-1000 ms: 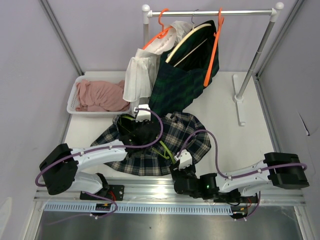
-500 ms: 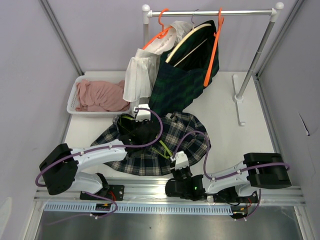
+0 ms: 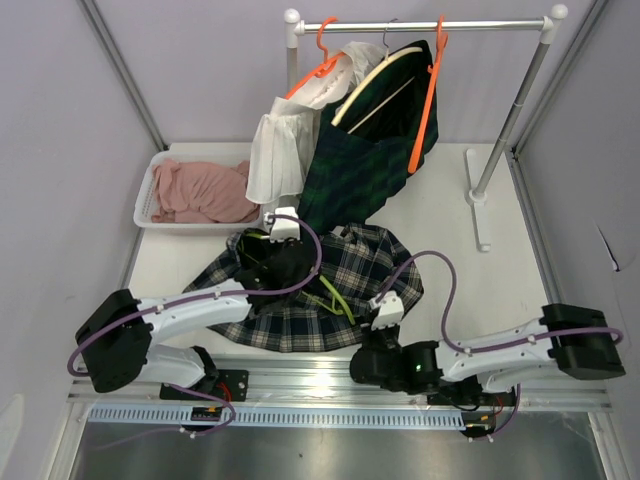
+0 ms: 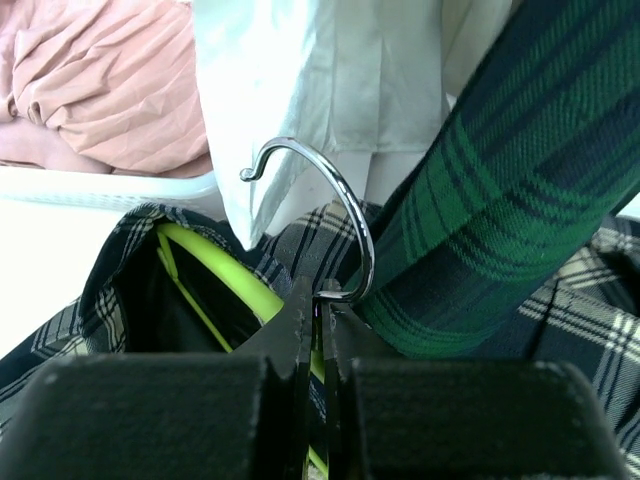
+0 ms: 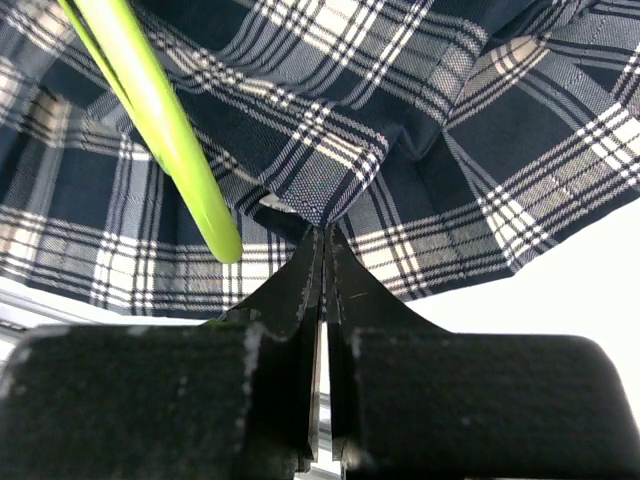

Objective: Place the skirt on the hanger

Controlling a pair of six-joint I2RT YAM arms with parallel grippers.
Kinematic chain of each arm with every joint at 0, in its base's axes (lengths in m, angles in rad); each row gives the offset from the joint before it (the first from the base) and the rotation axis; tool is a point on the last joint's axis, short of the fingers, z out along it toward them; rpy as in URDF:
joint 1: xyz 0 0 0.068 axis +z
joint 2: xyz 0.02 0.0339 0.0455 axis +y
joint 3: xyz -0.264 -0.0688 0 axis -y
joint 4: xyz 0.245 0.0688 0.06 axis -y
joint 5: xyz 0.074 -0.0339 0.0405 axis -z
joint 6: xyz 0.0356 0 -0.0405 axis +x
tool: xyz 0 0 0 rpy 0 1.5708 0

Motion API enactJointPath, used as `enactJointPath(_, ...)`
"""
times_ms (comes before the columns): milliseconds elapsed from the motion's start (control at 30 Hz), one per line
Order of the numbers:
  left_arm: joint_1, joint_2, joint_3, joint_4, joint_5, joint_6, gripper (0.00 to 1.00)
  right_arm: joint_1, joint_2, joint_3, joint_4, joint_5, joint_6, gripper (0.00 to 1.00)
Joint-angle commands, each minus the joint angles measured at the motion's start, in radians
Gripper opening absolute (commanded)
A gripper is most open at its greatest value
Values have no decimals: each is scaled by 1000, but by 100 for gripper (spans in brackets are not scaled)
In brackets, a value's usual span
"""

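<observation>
The navy and white plaid skirt [image 3: 365,262] lies crumpled on the table with the lime green hanger [image 3: 335,298] inside it. My left gripper [image 3: 270,250] is at the skirt's far edge. In the left wrist view it [image 4: 322,300] is shut on the base of the hanger's metal hook [image 4: 340,200], with the lime bar [image 4: 225,275] running up to the left inside the skirt [image 4: 590,320]. My right gripper [image 3: 372,338] is at the near hem. In the right wrist view it [image 5: 322,235] is shut on a fold of the skirt [image 5: 400,120], just right of the hanger's end [image 5: 205,205].
A clothes rail [image 3: 420,25] at the back carries a white shirt [image 3: 275,150], a dark green plaid garment [image 3: 365,150] hanging down to the skirt, and an orange hanger [image 3: 428,90]. A white basket [image 3: 150,190] with pink cloth [image 3: 205,190] sits at back left. The rail's foot [image 3: 478,200] stands at right.
My right gripper has closed on the skirt's near hem, and its arm has shifted a little to the right. The left arm has hardly moved.
</observation>
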Motion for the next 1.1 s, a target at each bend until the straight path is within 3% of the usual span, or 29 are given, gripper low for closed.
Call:
enactJointPath(0,21,-61,-31,118,-47,57,0,-66,-121,-45,68,-124,-139,0)
enactJointPath(167,21,-81,-53,203,-81,120,0,-207,-258,-28,48,-356,-247,0)
enactJointPath(367,23,-74,-61,321,-107,187,0,-278,-269,74,-52,-573,-309,0)
enactJointPath(567,21,-46,-36,357,-118,215,0,-279,-223,156,-148,-631,-311,0)
enactJointPath(800,23,-85,-111,463,-127,264,0,-406,-272,208,-220,-771,-305,0)
enactJointPath(1067,21,-80,-137,516,-138,287,0,-456,-235,246,-248,-864,-316,0)
